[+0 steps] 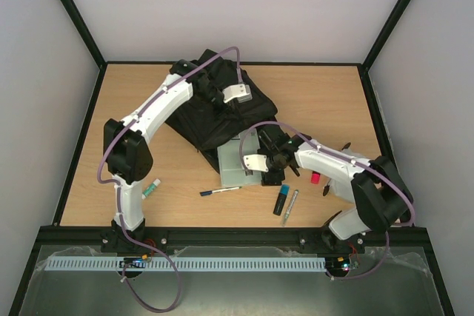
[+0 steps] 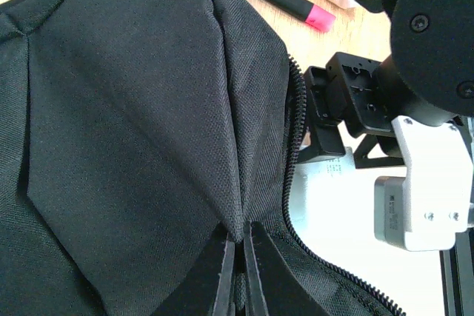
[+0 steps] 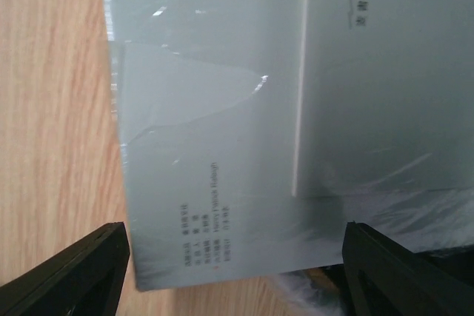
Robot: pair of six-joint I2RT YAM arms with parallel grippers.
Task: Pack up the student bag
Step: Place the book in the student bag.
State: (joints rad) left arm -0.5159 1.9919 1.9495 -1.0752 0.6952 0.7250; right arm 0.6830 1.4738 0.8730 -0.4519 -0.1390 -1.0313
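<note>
On the table, far middle: student bag [image 1: 211,112], black, lying flat.
Left gripper [image 2: 240,236]: pinched tight on a fold of bag fabric, beside the zip [image 2: 295,131].
Right gripper [image 3: 237,271]: jaws wide, over grey wrapped book [image 3: 207,109] just beside bag's near edge.

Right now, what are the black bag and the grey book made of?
The bag looks like matte woven cloth, maybe nylon: a fine weave and stitched seams show. The book seems to be paper under glossy clear wrap: glare and wrinkles show.
</note>
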